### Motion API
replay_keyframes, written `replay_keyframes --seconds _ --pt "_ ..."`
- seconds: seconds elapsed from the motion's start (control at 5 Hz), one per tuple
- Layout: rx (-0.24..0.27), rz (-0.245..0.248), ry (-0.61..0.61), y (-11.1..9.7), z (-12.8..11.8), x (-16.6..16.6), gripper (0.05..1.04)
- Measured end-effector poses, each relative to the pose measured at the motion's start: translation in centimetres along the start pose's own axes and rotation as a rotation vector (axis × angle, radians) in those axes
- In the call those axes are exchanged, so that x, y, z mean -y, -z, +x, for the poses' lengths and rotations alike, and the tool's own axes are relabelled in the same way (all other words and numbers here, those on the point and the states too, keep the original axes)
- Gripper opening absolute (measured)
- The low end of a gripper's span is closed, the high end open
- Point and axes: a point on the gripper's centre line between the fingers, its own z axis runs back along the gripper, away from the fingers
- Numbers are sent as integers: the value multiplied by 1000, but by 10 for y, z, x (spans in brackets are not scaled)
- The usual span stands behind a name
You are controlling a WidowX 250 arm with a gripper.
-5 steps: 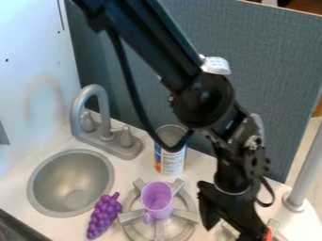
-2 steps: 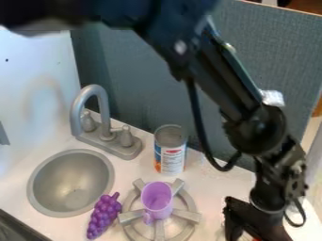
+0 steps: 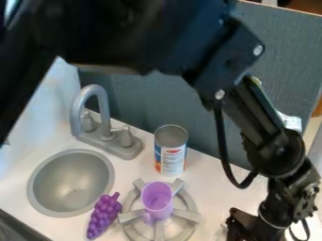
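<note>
Gripper at the lower right of the work surface, with a purple cup seated on the stove burner.
The black gripper (image 3: 242, 228) is located at the bottom edge of the view, right of the gray burner (image 3: 187, 215) and apart from it; whether it is spread, pressed together or pinching an object cannot be determined. The purple cup (image 3: 157, 200) stands upright at the center of the burner, handle toward the lower left. A purple toy grape bunch (image 3: 102, 219) lies just left of the burner, between it and the round metal sink (image 3: 69, 183). A cylindrical can (image 3: 170, 160) with a blue and white label stands upright behind the burner. The gray faucet (image 3: 106, 113) is mounted behind the sink, in front of a blue-gray panel (image 3: 277, 61).
</note>
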Motion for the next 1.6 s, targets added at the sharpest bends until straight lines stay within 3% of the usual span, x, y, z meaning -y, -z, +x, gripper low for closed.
replay_keyframes --seconds 0.4,0.8,1.2,1.4,1.6 --pt "-11 -8 -29 5 0 2 948" --pt "-25 -32 -7 15 0 6 485" --pt "-37 -54 -22 17 6 3 471" --pt "-29 -48 -19 7 -13 -6 470" --pt "29 -65 -62 -23 -29 -16 470"
